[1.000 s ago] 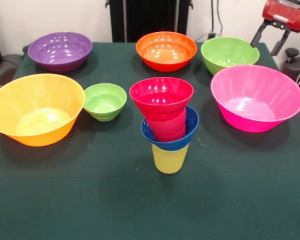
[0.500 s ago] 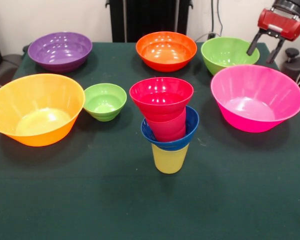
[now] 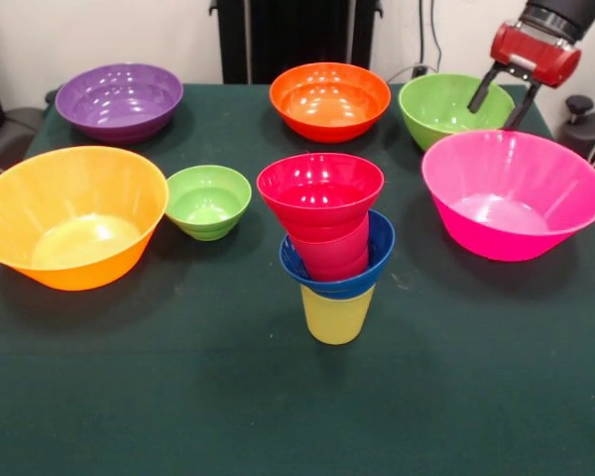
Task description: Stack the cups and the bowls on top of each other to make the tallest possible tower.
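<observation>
The tower stands mid-table: a yellow cup (image 3: 335, 317) at the bottom, then a small blue bowl (image 3: 379, 258), a red cup (image 3: 333, 254) and a small red bowl (image 3: 319, 190) on top, leaning slightly. My gripper (image 3: 498, 105) is open and empty at the top right, above the right rim of the medium green bowl (image 3: 444, 107) and the far rim of the large pink bowl (image 3: 504, 194). The small green bowl (image 3: 208, 201), large orange-yellow bowl (image 3: 67, 213), purple bowl (image 3: 119, 99) and orange bowl (image 3: 329, 99) sit loose on the table.
The table has a dark green cloth (image 3: 178, 397). The robot's black pedestal (image 3: 297, 35) stands at the far edge. Dark equipment (image 3: 585, 124) sits off the table's right side.
My gripper has come left and down from the top right corner toward the medium green bowl's rim. The pink bowl has shifted very slightly right. The tower has not moved.
</observation>
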